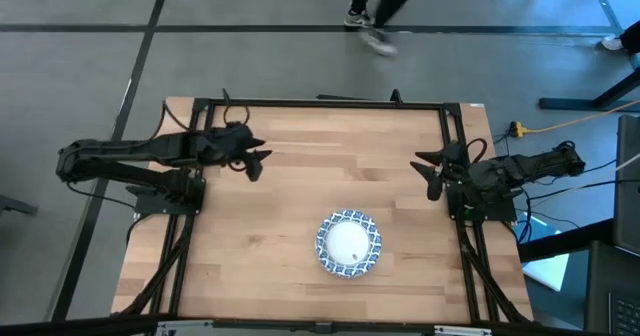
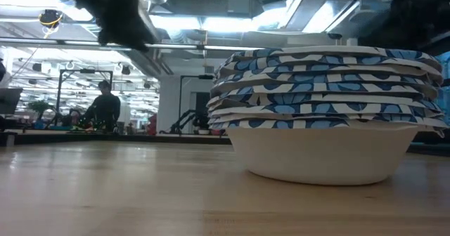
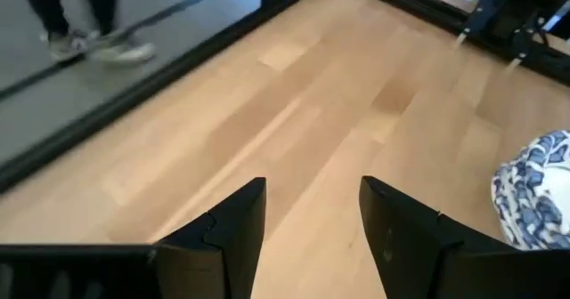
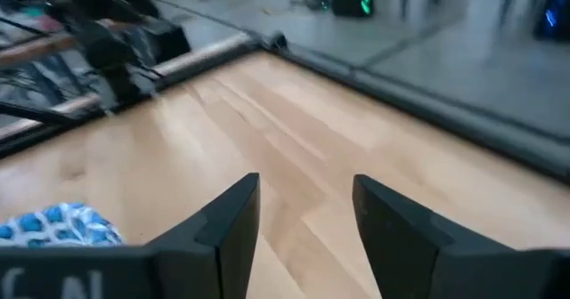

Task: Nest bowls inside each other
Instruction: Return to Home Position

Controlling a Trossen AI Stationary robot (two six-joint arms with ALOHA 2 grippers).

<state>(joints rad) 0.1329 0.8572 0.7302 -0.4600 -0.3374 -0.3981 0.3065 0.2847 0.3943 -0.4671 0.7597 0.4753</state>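
Stack of small round white bowls (image 1: 349, 243) with blue-and-white patterned rims, nested together on the light wooden surface (image 1: 270, 236), slightly right of centre, toward the near edge; low view shows several patterned rims layered over one plain white bowl base; left gripper (image 1: 257, 163) hovers over the far left part of the surface, fingers (image 3: 240, 219) apart, nothing between them; right gripper (image 1: 430, 173) at the far right side, fingers (image 4: 233, 219) apart too, empty; both well apart from the stack; person's legs and shoes (image 1: 375, 16) on the grey floor (image 1: 250, 6) beyond the far edge; another person (image 2: 104, 108) far back in the room.
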